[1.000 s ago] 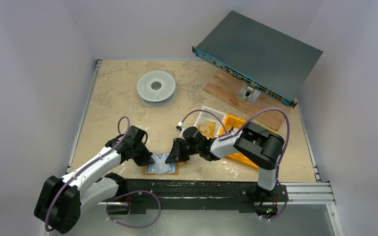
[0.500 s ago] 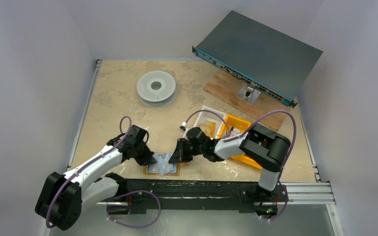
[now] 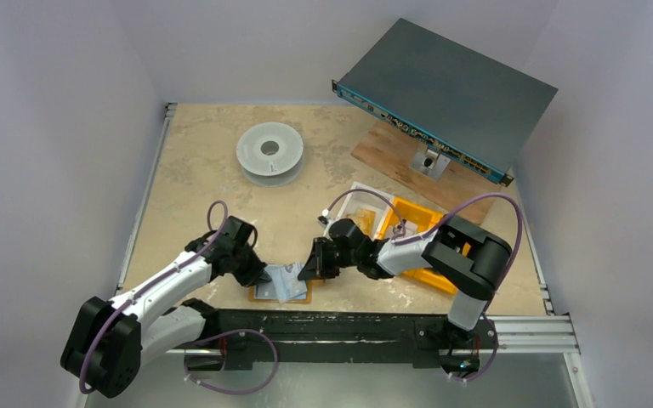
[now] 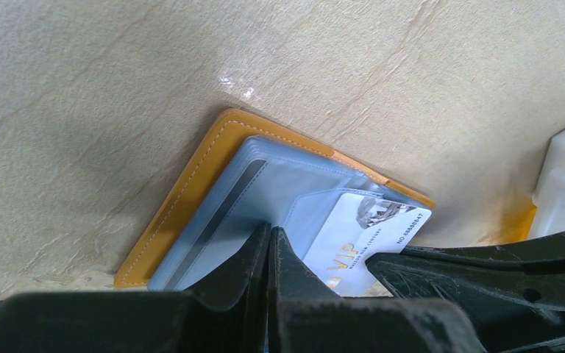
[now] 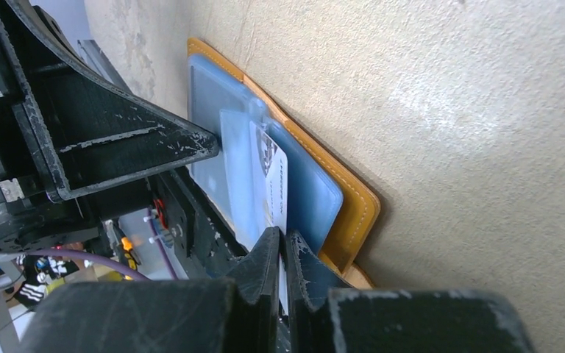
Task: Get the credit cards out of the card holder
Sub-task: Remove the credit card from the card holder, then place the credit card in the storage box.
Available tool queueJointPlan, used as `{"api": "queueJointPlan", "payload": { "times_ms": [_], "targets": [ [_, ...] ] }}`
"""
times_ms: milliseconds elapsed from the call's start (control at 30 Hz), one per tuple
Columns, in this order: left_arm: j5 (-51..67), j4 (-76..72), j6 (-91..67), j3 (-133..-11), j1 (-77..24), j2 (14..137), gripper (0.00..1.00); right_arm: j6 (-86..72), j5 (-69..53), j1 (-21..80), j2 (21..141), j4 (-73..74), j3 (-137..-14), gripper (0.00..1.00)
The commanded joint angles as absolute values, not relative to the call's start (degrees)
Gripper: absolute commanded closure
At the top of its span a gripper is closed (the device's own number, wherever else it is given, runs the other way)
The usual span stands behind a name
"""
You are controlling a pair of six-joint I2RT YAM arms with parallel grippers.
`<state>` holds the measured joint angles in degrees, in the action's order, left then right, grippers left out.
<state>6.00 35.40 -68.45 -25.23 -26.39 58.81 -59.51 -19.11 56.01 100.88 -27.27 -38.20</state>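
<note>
The mustard-orange card holder (image 3: 259, 297) (image 4: 184, 193) (image 5: 354, 207) lies open near the table's front edge, its blue plastic sleeves facing up. My left gripper (image 3: 264, 276) (image 4: 271, 232) is shut, with its tips resting on the sleeves from the left. A white credit card (image 4: 371, 234) (image 5: 274, 184) marked VIP sticks partly out of a sleeve toward the right. My right gripper (image 3: 305, 273) (image 5: 285, 240) is shut on that card's free edge, which shows as a thin white strip between the jaws.
A white spool (image 3: 269, 153) sits at the back left. An orange bin (image 3: 414, 223) and a white tray (image 3: 359, 201) stand behind the right arm. A grey rack unit (image 3: 446, 89) rests on a wooden board (image 3: 395, 166). The black front rail (image 3: 349, 327) runs just below the holder.
My right gripper has closed on the card and drawn back to the right, so the card now slants partly out of its sleeve. The left gripper has stayed put.
</note>
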Motion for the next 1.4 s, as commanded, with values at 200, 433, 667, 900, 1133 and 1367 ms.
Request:
{"api": "queueJointPlan", "payload": {
  "times_ms": [200,433,667,900,1133,1367],
  "targets": [
    [1.5,39.8,-66.5,-25.4,-26.4,59.4,1.0,-55.3,-12.7,54.9,94.2,-16.8,-39.4,1.0],
    [0.9,41.8,-63.9,-29.3,-26.5,57.2,1.0,-53.3,-12.1,54.9,92.4,-13.4,-42.4,1.0],
    [1.9,43.1,-59.9,-33.8,-26.5,55.3,0.9,-52.7,-11.5,54.9,88.6,-10.0,-43.9,1.0],
    [4.4,42.1,-55.6,-36.7,-26.5,51.3,0.52,-52.6,-9.2,54.9,82.7,-4.9,-44.2,1.0],
    [5.9,43.2,-51.0,-40.7,-26.4,50.4,0.22,-53.7,-3.3,54.5,74.0,2.8,-42.6,1.0],
    [8.6,42.4,-48.7,-42.0,-26.5,50.2,0.18,-54.8,4.9,50.9,62.7,18.1,-42.2,1.0]
  ]
}}
